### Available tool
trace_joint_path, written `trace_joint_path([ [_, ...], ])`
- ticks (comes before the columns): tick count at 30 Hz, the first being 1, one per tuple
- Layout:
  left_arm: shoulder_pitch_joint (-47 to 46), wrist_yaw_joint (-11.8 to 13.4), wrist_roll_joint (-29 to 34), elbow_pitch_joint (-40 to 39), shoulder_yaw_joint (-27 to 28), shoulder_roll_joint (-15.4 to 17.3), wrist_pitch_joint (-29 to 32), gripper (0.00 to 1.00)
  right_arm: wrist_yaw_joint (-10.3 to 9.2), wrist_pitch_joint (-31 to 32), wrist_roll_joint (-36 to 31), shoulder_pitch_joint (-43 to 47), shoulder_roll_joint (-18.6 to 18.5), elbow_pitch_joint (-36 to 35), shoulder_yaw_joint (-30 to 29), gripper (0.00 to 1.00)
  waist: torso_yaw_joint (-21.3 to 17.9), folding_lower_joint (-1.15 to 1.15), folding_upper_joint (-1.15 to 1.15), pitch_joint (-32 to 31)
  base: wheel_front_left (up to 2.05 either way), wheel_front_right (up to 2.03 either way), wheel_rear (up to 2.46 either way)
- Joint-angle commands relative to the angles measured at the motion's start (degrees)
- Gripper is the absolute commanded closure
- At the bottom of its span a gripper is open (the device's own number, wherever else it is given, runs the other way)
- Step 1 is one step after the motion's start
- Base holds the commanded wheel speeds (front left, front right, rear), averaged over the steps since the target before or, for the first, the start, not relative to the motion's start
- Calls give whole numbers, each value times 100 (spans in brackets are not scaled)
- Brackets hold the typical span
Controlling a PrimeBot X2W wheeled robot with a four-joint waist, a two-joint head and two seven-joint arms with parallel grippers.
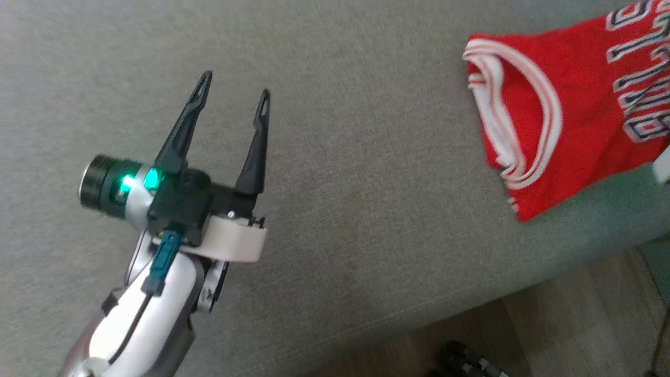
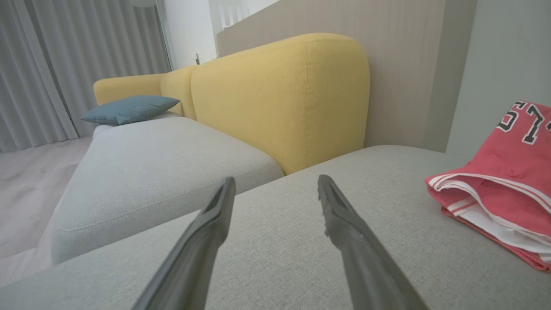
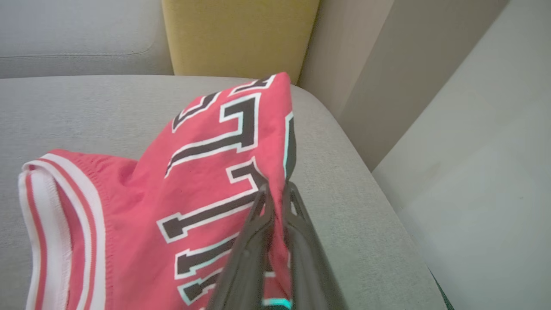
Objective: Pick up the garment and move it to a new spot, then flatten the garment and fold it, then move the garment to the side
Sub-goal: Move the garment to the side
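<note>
Grey fabric sofa seat (image 1: 366, 157) with a mustard-yellow backrest (image 2: 280, 99) behind, and the red basketball jersey with white striped trim and black lettering (image 1: 555, 120) sits folded near the seat's right end. Right claw (image 3: 277, 189) is squeezed together on a raised fold of the lettered part, left claw (image 1: 236, 85) hangs spread and empty over bare cushion, well apart from it. My guess: it's light, floppy and kinda slick, so it'll sag from one pinch; taking a trimmed edge with the other claw should spread it better.
</note>
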Motion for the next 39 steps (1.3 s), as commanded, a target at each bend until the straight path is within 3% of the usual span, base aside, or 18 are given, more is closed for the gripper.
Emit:
trace_joint_path([
  [1, -299, -28, 89, -225, 142, 66, 23, 0, -5, -113, -1, -210, -270, -105, -120, 100, -133, -1, 0, 326, 0, 0, 0],
  [8, -658, -113, 242, -288, 7, 27, 65, 0, -5, -289, -205, -658, -330, 425, -595, 100, -84, -1, 0, 784, 0, 0, 0],
  [14, -748, -128, 233, -268, -6, 7, 28, 0, -5, -506, -455, -814, -380, 829, -582, 100, -17, -1, 0, 851, 0, 0, 0],
  [15, -750, -139, 221, -262, -19, -3, 17, 0, -5, -556, -473, -804, -375, 905, -636, 76, 33, -1, 0, 840, 0, 0, 0],
  [17, -733, -151, 205, -241, -41, -9, -4, 0, -5, -644, -568, -773, -353, 1021, -721, 0, 89, -1, 0, 802, 0, 0, 0],
  [24, -537, -76, 104, -139, -46, -72, -68, 0, -5, -1346, -848, -418, -109, 1005, -1178, 0, 285, -1, 0, 467, 0, 0, 0],
  [31, 50, 190, -193, -42, 231, -95, -104, 0, -5, -1928, -796, 534, 530, -427, -869, 0, 545, -1, 0, -210, 0, 0, 0],
  [39, 717, 401, -413, -107, 753, -118, -111, 0, -5, -1634, -688, 1562, 1153, -1774, -144, 0, 1138, -1, 0, -823, 0, 0, 0],
])
